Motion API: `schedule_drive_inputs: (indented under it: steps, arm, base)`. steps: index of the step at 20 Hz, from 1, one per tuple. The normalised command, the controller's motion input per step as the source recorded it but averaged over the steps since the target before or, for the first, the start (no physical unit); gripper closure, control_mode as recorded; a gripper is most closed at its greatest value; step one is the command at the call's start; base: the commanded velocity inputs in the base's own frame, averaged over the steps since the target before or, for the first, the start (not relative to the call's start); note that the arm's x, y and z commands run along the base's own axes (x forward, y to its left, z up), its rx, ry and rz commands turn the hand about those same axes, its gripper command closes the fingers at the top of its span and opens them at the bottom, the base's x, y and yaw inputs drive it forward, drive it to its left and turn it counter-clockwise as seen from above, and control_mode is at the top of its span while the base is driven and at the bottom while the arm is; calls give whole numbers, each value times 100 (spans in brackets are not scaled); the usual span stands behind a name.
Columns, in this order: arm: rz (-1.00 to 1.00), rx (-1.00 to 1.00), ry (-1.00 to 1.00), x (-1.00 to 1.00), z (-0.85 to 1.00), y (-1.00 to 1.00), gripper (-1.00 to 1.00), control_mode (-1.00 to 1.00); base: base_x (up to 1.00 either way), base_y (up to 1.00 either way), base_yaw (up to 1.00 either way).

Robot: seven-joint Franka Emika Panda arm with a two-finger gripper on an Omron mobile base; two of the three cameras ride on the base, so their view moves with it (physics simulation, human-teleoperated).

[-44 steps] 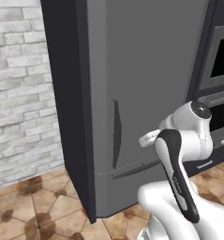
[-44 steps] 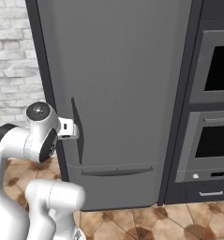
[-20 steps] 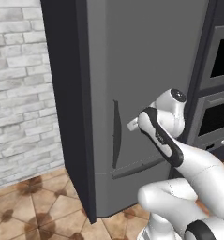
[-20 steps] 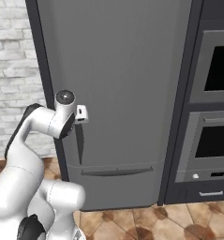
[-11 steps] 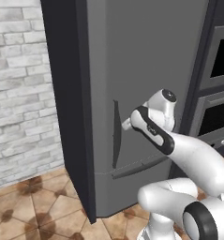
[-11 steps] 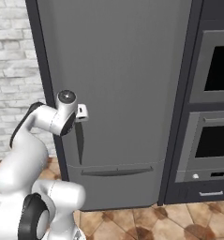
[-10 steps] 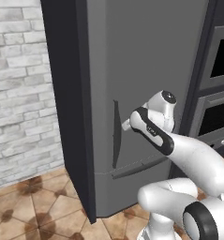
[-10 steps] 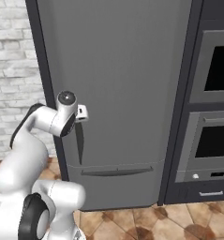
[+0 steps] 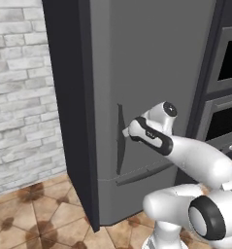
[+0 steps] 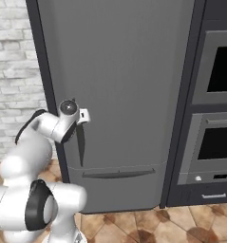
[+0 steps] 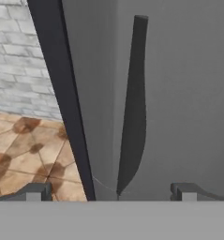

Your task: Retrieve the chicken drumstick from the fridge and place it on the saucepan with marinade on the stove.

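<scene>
The arm reaches toward the closed fridge (image 9: 151, 73), its gripper (image 9: 124, 131) level with the upper part of the long dark handle (image 9: 119, 138) on the door's left side. In the hand view the two fingertips (image 11: 36, 191) stand wide apart with nothing between them, the handle (image 11: 133, 108) straight ahead in the gap, though whether they yet touch it is hard to say. A dark wall oven (image 10: 214, 114) stands just right of the fridge, a white brick wall (image 9: 20, 92) to its left, above brown floor tiles (image 10: 148, 223).
</scene>
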Motion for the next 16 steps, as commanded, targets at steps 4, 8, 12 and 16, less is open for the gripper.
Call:
schedule_drive_inputs:
  steps: [4, 8, 12, 16]
  arm:
    - [0, 0, 0, 53, -1, 0, -100, -100]
    - [0, 0, 0, 52, -6, 0, -100, -100]
    - [0, 0, 0, 51, -11, 1, -100, -100]
    - [0, 0, 0, 46, -24, 7, -100, -100]
  base:
    - [0, 0, 0]
    - [0, 0, 0]
    - [0, 0, 0]
    - [0, 0, 0]
